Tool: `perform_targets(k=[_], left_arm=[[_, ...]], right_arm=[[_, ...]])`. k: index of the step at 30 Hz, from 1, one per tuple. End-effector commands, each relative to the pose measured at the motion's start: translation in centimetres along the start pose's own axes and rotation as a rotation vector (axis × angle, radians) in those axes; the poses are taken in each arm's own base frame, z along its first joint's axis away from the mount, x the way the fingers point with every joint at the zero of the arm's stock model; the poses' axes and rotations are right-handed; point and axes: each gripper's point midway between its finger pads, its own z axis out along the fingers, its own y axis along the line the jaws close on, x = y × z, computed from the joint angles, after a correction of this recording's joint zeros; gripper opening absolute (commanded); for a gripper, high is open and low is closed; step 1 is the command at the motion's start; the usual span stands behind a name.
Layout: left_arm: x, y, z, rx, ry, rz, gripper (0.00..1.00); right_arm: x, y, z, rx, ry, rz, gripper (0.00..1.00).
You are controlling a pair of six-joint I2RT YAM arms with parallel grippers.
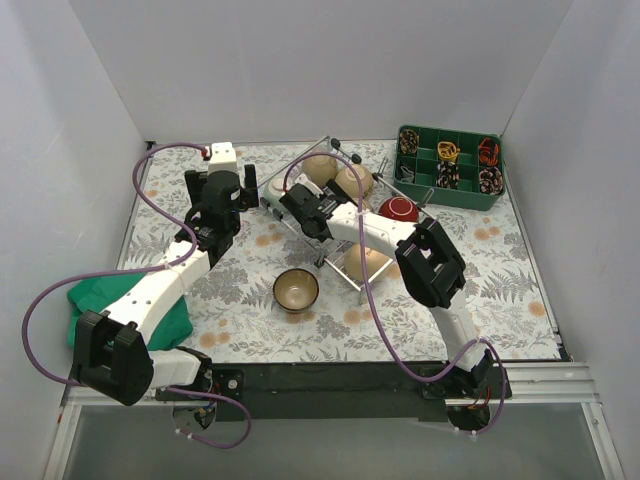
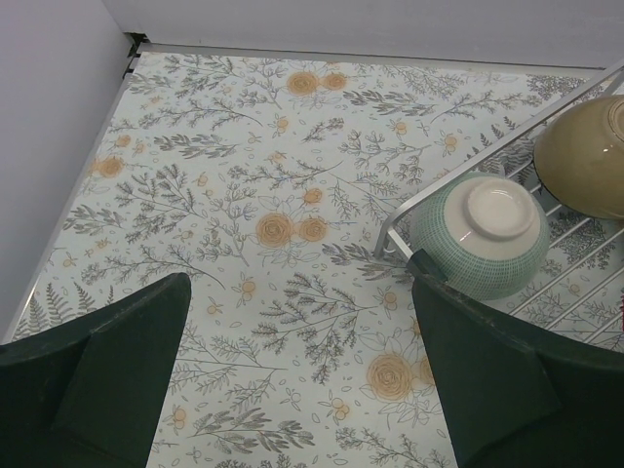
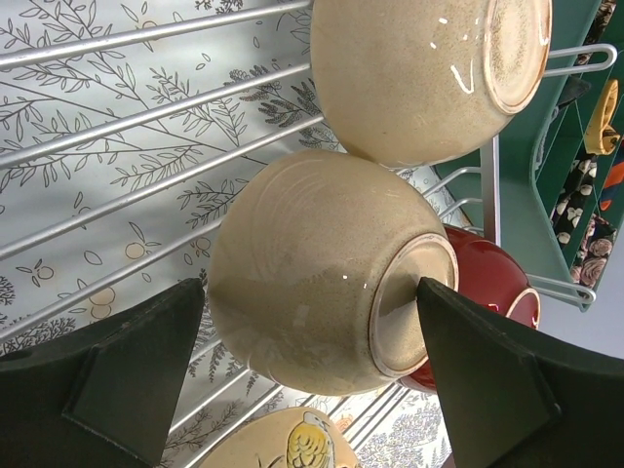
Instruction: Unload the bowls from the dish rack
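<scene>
The silver wire dish rack [image 1: 343, 271] stands at the back middle of the table. In it I see tan bowls [image 1: 320, 168] and a red bowl [image 1: 398, 209]. My right gripper [image 3: 310, 302] is open with its jaws on either side of a tan bowl [image 3: 302, 263] that lies tipped on the rack wires [image 3: 146, 117]; one fingertip [image 3: 439, 297] is at its foot ring. A second tan bowl [image 3: 419, 68], the red bowl [image 3: 487, 278] and a bird-painted bowl [image 3: 292, 444] lie around it. My left gripper [image 2: 302, 370] hangs open over bare cloth, beside an upturned celadon bowl [image 2: 483, 234] at the rack's corner [image 2: 468, 171].
One brown-lined bowl [image 1: 296, 289] stands upright on the flowered cloth in front of the rack. A green compartmented tray [image 1: 421, 183] of small items sits at the back right, close to the rack. A green cloth [image 1: 90, 293] lies at the left edge. White walls enclose three sides.
</scene>
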Motion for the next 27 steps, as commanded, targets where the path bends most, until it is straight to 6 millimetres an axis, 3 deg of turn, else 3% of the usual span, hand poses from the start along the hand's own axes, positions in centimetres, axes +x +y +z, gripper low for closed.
perform_targets(k=[1,17,23,27], left_arm=[[-1.0,0.6,-0.6,-0.002,-0.031,-0.025,0.98],[-0.8,0.7,-0.5,-0.003,-0.026,-0.018,0.98],[-0.9,0.7,-0.5,-0.003,-0.027,-0.02,0.98],[-1.1,0.9,-0.6,-0.007,-0.032,-0.024,0.98]], right_arm=[[0.8,1.2,0.7,-0.008,0.021,0.009,0.98],[2.7,2.2,3.6,0.098,0.067,-0.049,0.97],[2.4,1.5,3.3,0.139,0.06,-0.068,0.86],[1.0,0.2,1.8,0.141,0.018,-0.043,0.73]])
